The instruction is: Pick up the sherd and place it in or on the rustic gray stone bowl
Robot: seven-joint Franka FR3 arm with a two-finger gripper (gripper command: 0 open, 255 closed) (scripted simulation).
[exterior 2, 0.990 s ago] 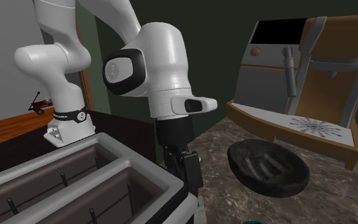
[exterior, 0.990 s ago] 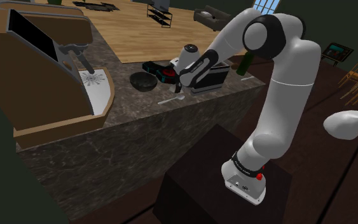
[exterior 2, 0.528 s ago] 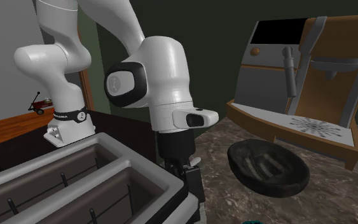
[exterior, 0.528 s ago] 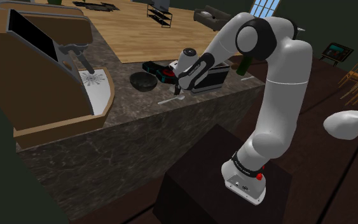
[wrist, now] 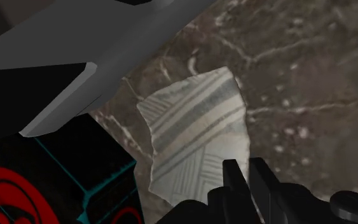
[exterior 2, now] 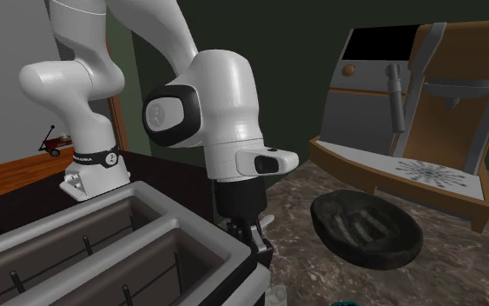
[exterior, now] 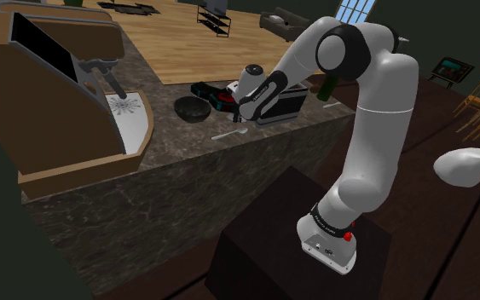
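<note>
End effector point(wrist: 247, 183) lower than one second ago, fingers narrowed, at corner of sherd point(wrist: 193, 130). Sherd on counter point(wrist: 298, 63) beside toaster point(exterior 2: 190, 228), not yet lifted. Dark stone bowl point(exterior 2: 366, 228) near, empty. Grasp unclear; confirm, then lift.

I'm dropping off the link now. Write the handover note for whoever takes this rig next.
End effector: low over the stone counter, at the edge of the striped sherd, beside the toaster; whether it grips cannot be told.
Bowl: dark, empty, on the counter near the coffee machine.
Done: approach to the sherd.
Left: confirm the grasp, lift, carry to the bowl, release.
</note>
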